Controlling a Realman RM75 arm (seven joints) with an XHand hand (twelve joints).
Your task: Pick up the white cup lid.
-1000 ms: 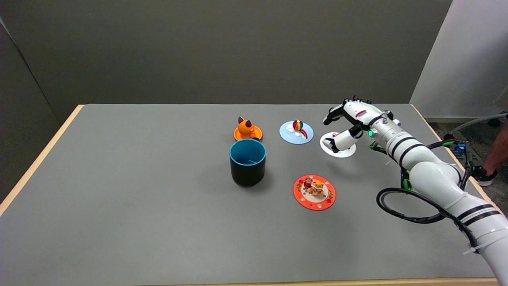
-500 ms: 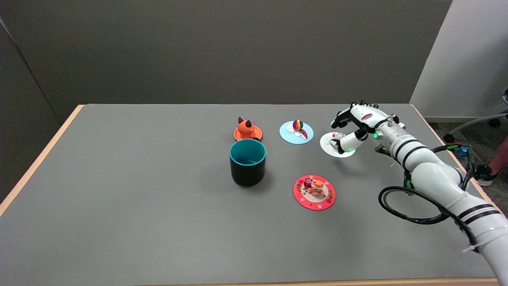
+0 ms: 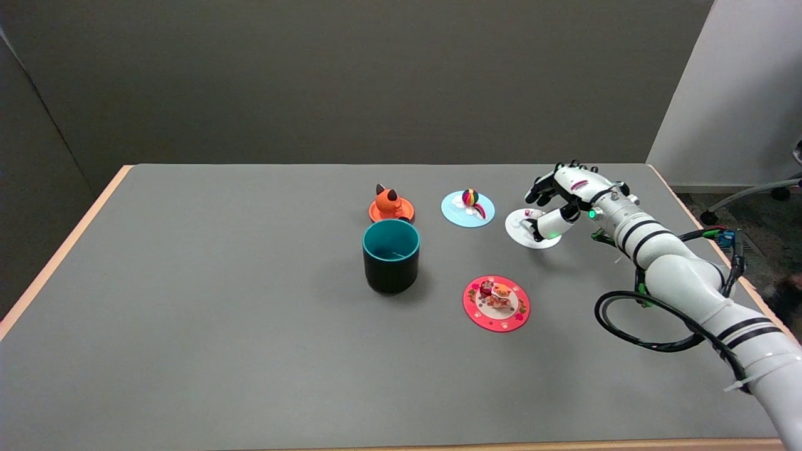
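My right hand [image 3: 557, 199] covers the right part of the white cup lid [image 3: 525, 229]; its fingers curl over it, but I cannot tell whether they grip.

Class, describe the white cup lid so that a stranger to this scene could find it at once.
On the grey table, follow the far row of lids rightward, past the orange cat lid and the blue lid. The white cup lid lies last, under the right hand, the only white disc.

White right arm [image 3: 683, 282], black bands, looped black cable, black-and-white right hand [image 3: 561, 199] (green light)
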